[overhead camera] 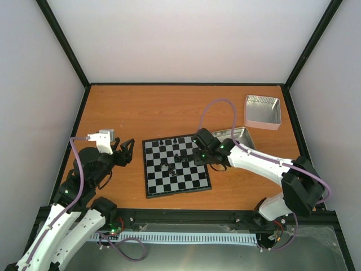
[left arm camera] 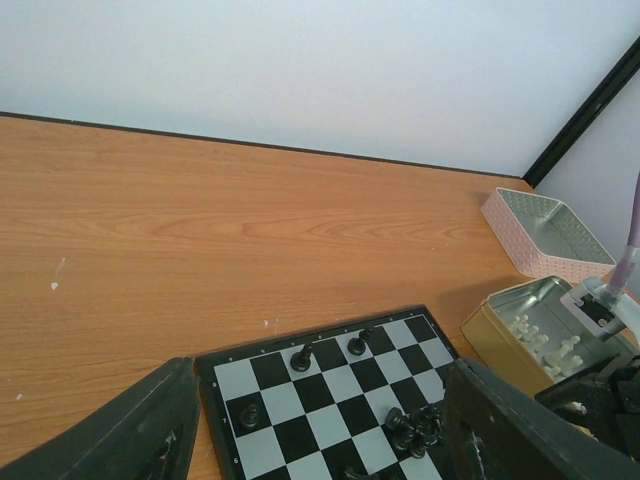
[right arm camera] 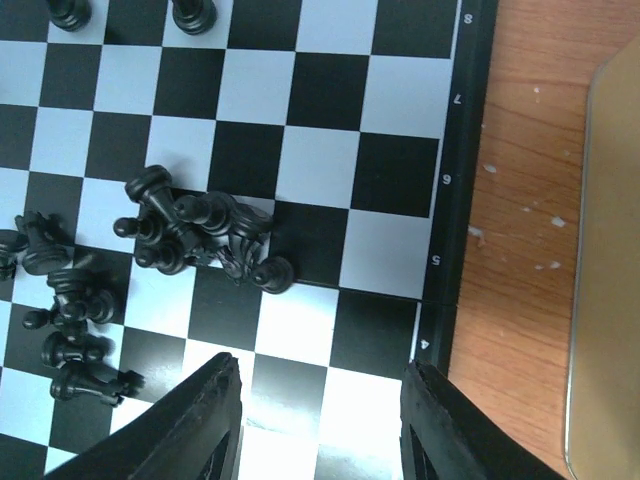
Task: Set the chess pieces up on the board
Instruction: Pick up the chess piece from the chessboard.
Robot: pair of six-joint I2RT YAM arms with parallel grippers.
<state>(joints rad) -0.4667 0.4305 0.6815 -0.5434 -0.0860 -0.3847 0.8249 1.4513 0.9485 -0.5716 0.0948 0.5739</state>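
Observation:
The board [overhead camera: 183, 182] lies in the middle of the table. A heap of toppled black chess pieces [overhead camera: 176, 160] rests on its central squares. Three more stand upright near the far edge [overhead camera: 162, 140]. My right gripper [overhead camera: 198, 156] hovers over the board's right side. In the right wrist view it [right arm camera: 320, 425] is open over bare squares, and the heap [right arm camera: 200, 230] lies just ahead of its fingertips [right arm camera: 205, 415]. My left gripper [overhead camera: 125, 151] is open just off the board's left edge, holding nothing. In the left wrist view the gripper [left arm camera: 320, 440] frames the board [left arm camera: 330, 395] and standing pieces [left arm camera: 301, 356].
An open gold tin [overhead camera: 243, 136] holding tiny cream-white pieces [left arm camera: 540, 340] sits right of the board, close to my right arm. A pink-sided tin [overhead camera: 263, 110] stands at the back right corner. Black frame posts and white walls enclose the table.

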